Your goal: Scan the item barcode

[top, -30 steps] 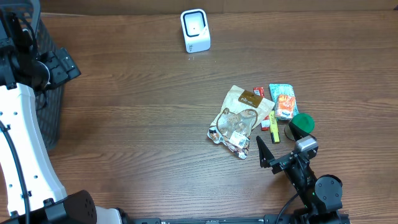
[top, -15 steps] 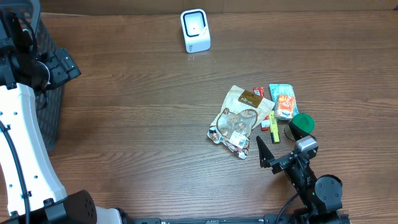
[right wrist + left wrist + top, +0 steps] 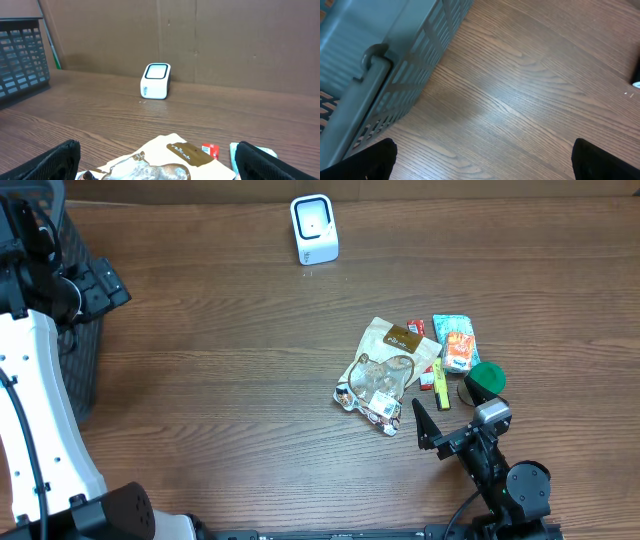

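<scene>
The white barcode scanner [image 3: 314, 228] stands upright at the far middle of the table, also in the right wrist view [image 3: 155, 80]. A tan and brown snack bag [image 3: 385, 370] lies flat at the right, with a red packet [image 3: 416, 328], a teal and orange packet [image 3: 456, 340] and a yellow item [image 3: 441, 387] beside it. My right gripper [image 3: 447, 407] is open just in front of the bag [image 3: 170, 160], holding nothing. My left gripper [image 3: 480, 167] is open over bare wood beside the basket [image 3: 380, 60], far from the items.
A dark slatted basket [image 3: 85, 370] stands at the table's left edge, seen too in the right wrist view [image 3: 20, 50]. A green-lidded container [image 3: 487, 380] sits right of the yellow item. A brown wall [image 3: 225, 40] rises behind the scanner.
</scene>
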`<state>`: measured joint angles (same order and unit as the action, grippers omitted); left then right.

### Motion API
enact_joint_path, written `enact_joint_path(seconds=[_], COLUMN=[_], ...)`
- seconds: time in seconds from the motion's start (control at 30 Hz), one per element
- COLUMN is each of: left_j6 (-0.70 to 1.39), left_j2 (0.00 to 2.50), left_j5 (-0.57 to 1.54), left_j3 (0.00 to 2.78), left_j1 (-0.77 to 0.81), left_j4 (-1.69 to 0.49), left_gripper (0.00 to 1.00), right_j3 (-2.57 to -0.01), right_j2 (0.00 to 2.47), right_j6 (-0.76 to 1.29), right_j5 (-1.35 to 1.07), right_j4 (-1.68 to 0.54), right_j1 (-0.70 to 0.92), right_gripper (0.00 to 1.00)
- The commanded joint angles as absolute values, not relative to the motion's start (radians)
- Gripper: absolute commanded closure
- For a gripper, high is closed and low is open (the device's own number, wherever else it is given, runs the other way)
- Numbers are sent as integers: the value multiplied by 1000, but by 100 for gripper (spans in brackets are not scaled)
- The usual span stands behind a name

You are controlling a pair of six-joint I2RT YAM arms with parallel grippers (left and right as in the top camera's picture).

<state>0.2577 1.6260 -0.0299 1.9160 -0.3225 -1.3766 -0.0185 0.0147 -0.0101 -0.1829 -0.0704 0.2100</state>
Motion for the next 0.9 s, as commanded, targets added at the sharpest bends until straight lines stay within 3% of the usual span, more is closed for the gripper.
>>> enact_joint_path(seconds=[0.0, 0.37, 0.67, 0.87], left_j6=[250, 250, 250, 250], left_j2=[1496, 1220, 1194, 1148], left_j5=[-26, -26, -26, -26], left_j3=[1933, 1933, 1932, 1829], left_j1=[-320, -321, -315, -210], left_j4=[-1377, -1379, -1388, -1387], left_gripper=[0, 0, 0, 0], right_j3=[-8, -8, -8, -8], right_j2=[3, 3, 3, 3], right_j6=[-3, -3, -3, -3], right_j5=[-185, -185, -185, -185], right_j4=[-65, -65, -65, -65], right_j1=[205, 205, 205, 205], right_gripper=[0, 0, 0, 0])
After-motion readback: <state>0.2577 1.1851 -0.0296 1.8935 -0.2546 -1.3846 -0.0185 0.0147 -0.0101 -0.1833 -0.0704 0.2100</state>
